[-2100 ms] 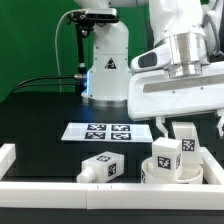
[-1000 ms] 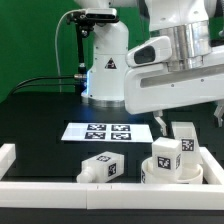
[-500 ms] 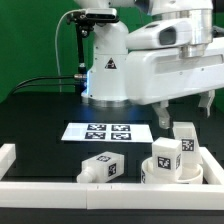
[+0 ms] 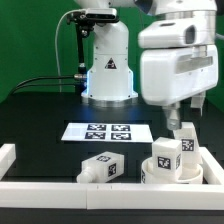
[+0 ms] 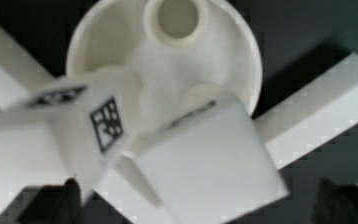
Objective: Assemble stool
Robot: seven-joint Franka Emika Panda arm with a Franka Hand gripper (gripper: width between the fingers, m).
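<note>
Swung round since before, our gripper (image 4: 187, 112) hangs wide open, empty, over the leg (image 4: 186, 136) at the exterior view's right.

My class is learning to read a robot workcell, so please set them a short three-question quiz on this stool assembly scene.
1. True or false: the gripper is shut on a leg.
2. Where does the marker board lie?
A. on the seat
B. flat on the table, toward the exterior view's left of the seat
C. between the gripper's fingers
3. How many legs show in the exterior view?
Key:
1. False: it is open and holds nothing.
2. B.
3. Three: the lying leg, the leg on the seat and the standing leg behind it.
</note>
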